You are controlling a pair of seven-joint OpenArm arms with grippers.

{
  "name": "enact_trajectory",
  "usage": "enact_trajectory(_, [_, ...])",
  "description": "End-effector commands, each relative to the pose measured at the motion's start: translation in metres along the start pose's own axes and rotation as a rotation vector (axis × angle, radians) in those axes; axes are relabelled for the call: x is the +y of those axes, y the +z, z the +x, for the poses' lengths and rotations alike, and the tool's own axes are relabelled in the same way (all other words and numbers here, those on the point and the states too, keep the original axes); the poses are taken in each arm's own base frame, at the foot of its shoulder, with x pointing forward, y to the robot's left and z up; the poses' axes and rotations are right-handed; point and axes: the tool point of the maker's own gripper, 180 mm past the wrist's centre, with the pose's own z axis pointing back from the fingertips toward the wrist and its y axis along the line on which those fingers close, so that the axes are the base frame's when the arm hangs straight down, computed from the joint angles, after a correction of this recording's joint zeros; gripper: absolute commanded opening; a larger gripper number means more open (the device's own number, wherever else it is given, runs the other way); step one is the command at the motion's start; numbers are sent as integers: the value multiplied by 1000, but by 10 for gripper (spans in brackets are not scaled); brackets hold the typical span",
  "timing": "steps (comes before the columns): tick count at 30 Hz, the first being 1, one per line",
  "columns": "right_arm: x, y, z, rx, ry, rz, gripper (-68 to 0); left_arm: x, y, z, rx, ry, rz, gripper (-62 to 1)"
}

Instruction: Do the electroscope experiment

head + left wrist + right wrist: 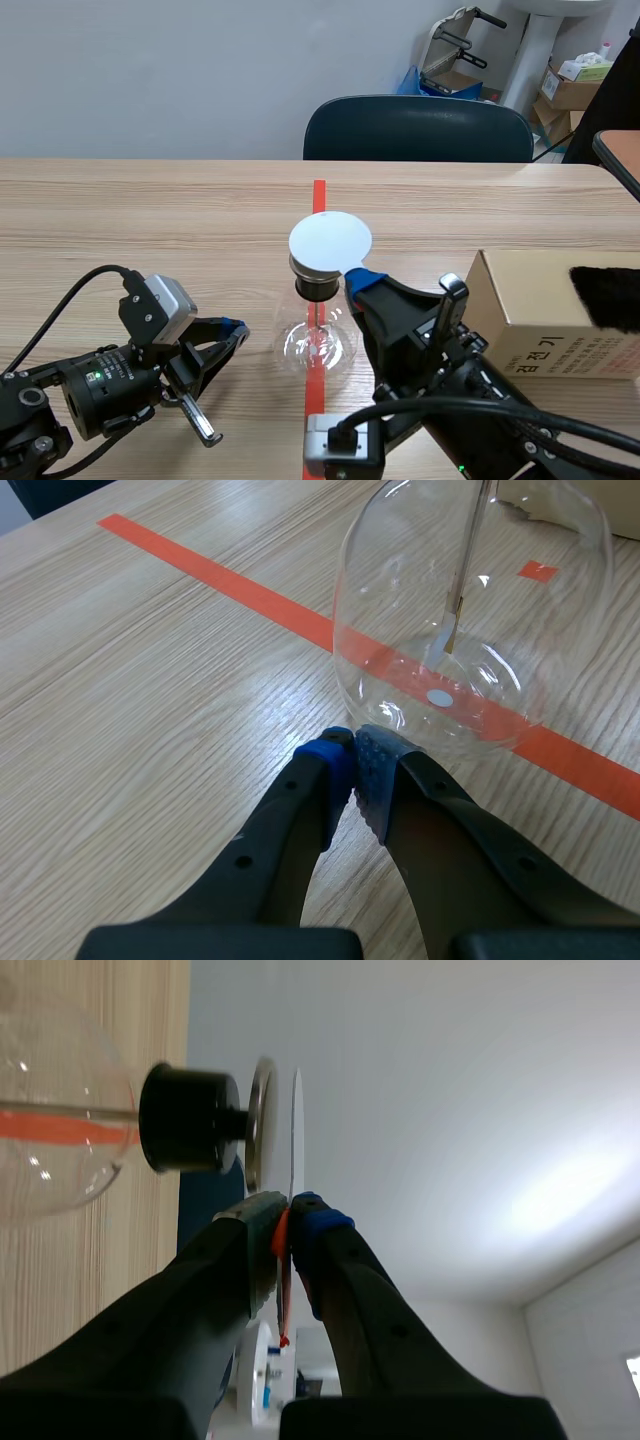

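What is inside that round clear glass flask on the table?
A thin metal rod hangs inside the round clear glass flask, ending in a small pale strip. Its upper end is hidden in the black stopper under the white disc.

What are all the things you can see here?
glass flask: one, clear, middle of the table.
white disc: one, white, just over the flask's top.
box: one, brown cardboard, on the table's right side.
furry thing: one, black, on the box's right end.
chair: one, dark teal, behind the table.
table: one, light wood, across the whole view.
left gripper: one, black, shut on nothing, beside the flask.
right gripper: one, black, shut on the white disc.
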Motion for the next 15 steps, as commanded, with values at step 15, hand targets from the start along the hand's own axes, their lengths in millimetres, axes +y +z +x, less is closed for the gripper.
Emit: enact_trajectory(15, [-9,22,-95,517,15,-30,-658,-1,-5,14,-51,1,-2,-569])
